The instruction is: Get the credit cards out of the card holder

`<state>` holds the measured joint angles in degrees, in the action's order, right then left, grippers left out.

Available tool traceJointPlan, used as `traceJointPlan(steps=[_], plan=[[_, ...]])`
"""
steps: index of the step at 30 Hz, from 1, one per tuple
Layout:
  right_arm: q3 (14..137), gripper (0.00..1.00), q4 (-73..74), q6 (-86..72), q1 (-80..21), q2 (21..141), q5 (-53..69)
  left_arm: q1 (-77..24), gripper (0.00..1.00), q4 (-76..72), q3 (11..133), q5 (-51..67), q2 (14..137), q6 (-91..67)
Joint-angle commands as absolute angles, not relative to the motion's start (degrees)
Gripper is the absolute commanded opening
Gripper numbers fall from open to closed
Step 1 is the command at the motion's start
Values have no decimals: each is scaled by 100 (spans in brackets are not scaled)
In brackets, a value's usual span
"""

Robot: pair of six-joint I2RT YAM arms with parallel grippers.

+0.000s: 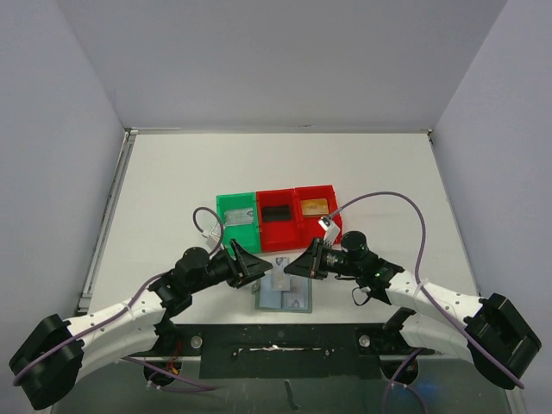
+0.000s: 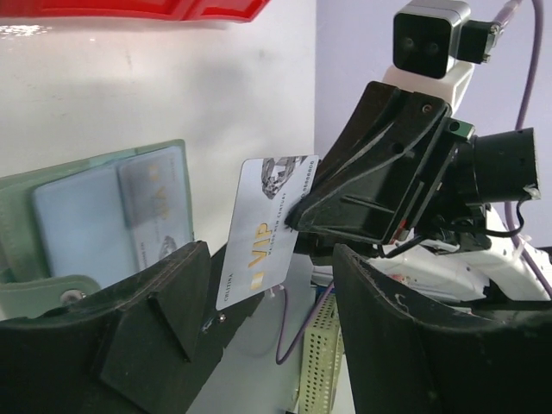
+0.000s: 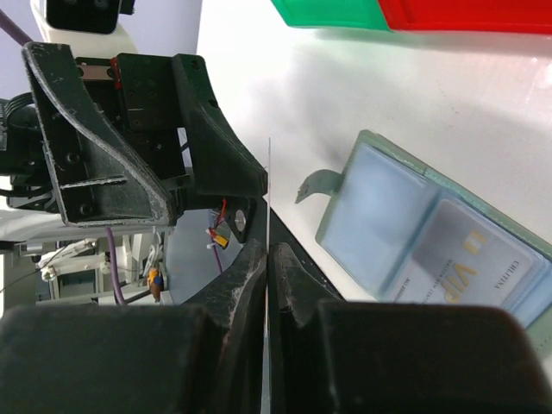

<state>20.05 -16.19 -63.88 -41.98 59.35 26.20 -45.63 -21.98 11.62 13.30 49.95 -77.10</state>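
The task looks about half done. One credit card is out of the card holder, pinched upright in the right end effector, whose jaws are closed tight on its edge. The left end effector stands wide apart around that card, gripping nothing. The holder lies open on the bench, and a second credit card sits in its pocket, yet to be pulled.

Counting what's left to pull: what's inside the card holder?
One VIP card shows in one clear pocket of the card holder. The other pocket looks plain pale blue; whether a card sits beneath it cannot be told.
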Motion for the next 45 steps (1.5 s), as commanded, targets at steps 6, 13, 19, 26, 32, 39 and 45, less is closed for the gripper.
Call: traceJointPlan(steps=[6,13,19,26,32,39,45], plan=[[2118,0,-2215,-6468,-4157,5535,2836,-4502,49,-3975,1111,1808,5185,-8048],[2050,0,-2474,-6560,-4157,5387,2968,-4482,42,-4491,1063,2089,5316,-8099],[2090,0,-2454,-6569,-4155,5256,2981,-4448,39,-4565,1015,2192,5276,-8117],[2383,0,-883,-6174,-4126,4921,2348,-4390,44,-3703,1123,1799,4681,-7912],[2372,0,-775,-6186,-4087,4730,2294,-4386,47,-3241,1195,1658,4481,-7778],[2340,0,-1394,-6348,-4082,4720,2650,-4381,47,-3505,1165,1846,4781,-7841],[2294,0,-1639,-6424,-4086,4703,2792,-4346,48,-4502,1000,2169,5224,-8145]])
